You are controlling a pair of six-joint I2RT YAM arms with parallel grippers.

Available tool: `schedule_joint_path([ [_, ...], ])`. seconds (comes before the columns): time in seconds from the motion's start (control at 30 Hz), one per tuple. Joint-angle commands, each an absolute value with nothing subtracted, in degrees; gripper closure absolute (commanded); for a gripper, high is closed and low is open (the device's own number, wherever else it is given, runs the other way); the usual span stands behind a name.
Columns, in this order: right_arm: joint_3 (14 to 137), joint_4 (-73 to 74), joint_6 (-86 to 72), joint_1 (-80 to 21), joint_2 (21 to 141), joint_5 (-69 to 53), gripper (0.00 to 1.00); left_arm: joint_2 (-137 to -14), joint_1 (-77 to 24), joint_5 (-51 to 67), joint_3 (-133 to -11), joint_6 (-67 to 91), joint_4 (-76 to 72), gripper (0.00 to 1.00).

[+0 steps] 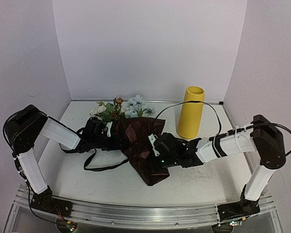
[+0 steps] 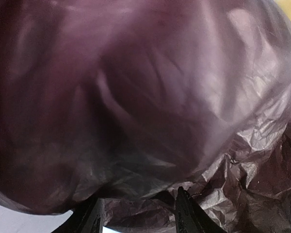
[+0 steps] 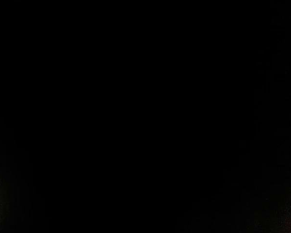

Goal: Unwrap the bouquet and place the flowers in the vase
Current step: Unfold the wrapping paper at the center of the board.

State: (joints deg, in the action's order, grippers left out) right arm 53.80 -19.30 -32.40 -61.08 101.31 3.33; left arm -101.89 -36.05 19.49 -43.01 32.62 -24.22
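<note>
Right wrist view fully black. Left wrist: wrapping paper (image 2: pixel 136 97) blurred, too close. Top: paper hides flowers' (image 1: pixel 135 105) stems and right jaws.

You have a white table (image 1: pixel 87 180) under everything, its surface matte and lightly marked: look to the right of the middle and you will find a patch of thin grey scratches (image 1: pixel 200 178). Three pale walls box it in, the back wall (image 1: pixel 150 43) plain and evenly lit, the left wall (image 1: pixel 24 58) and the right wall (image 1: pixel 274 58) angling toward you with a faint lilac cast. Along the near edge you can see a ribbed aluminium rail (image 1: pixel 145 213), with a small lit circuit board (image 1: pixel 68 225) below its left end. Your left wrist view catches a sliver of table at its bottom left corner; your right wrist view is black.
</note>
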Motion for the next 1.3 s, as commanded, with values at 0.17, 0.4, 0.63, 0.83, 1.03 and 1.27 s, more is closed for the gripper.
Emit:
schedule_joint_path([
  [0.17,55.2,-16.4,-28.5,-61.4,98.2,1.2,0.62,-98.9,-37.3,16.7,-43.4,30.6,-27.9,0.46],
  [0.4,60.7,-19.1,-20.6,-63.9,102.8,-7.2,0.61,-79.6,-37.1,-3.5,-34.7,32.7,-8.3,0.4],
  [0.63,70.9,-18.7,-16.8,-68.9,112.7,-12.8,0.6,-66.7,-36.9,-16.4,-35.4,41.5,14.3,0.31],
  [0.83,78.2,-15.3,-17.5,-69.9,120.6,-11.2,0.59,-59.1,-36.6,-20.5,-38.8,46.9,22.6,0.14],
  [1.03,81.1,-12.6,-17.2,-69.9,122.5,-6.6,0.52,-57.2,-36.6,-18.9,-42.7,49.5,27.0,0.09],
  [1.27,76.0,-14.4,-12.4,-69.9,111.0,-2.6,0.27,-56.0,-36.6,-16.8,-42.1,49.9,27.0,0.09],
])
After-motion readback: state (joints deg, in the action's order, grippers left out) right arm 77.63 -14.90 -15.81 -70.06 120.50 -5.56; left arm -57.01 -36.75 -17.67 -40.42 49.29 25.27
